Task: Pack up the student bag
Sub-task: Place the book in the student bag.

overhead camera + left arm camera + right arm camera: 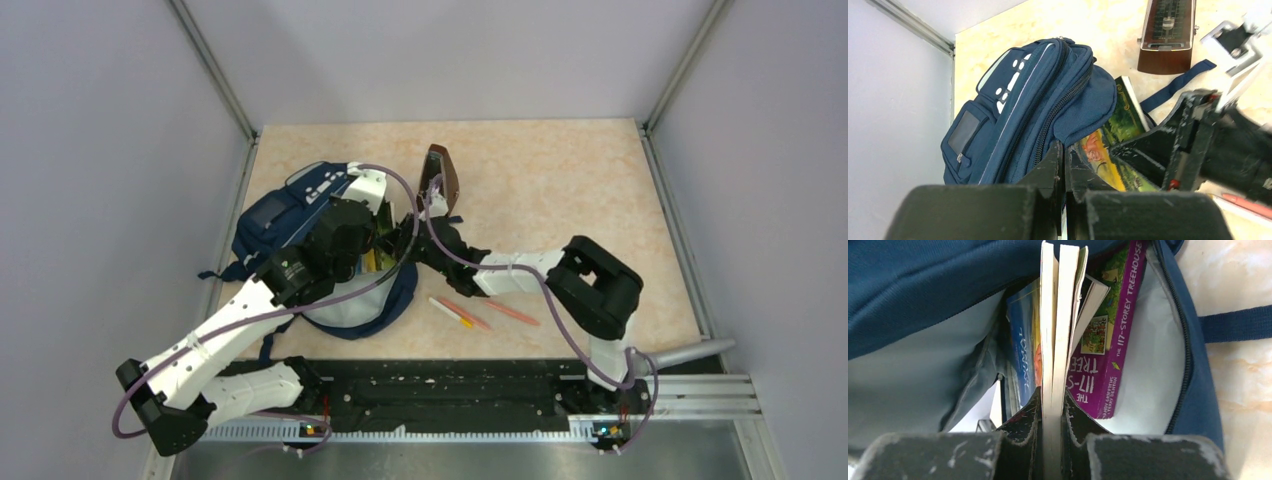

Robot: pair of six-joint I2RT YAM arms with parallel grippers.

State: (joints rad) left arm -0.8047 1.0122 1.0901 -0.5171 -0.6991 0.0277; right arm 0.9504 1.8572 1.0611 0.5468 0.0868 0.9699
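The student bag (290, 215) (1018, 115) (923, 280) is a navy backpack lying at the table's left, its mouth open toward the arms and showing pale lining. My left gripper (372, 252) (1065, 150) is shut on the fabric edge of the bag's opening. My right gripper (405, 240) (1052, 395) is shut on a paperback book (1058, 315), holding it page-edge up inside the opening. A purple book (1108, 340) and a blue book (1023, 355) stand in the bag beside it. The left wrist view shows the held book's green-yellow cover (1113, 135).
A brown wooden metronome (440, 175) (1168, 35) stands just behind the bag's mouth. Orange and red pens (460, 312) (512, 312) lie on the table near the right arm. A loose navy strap (1175, 85) trails toward the metronome. Walls enclose the table.
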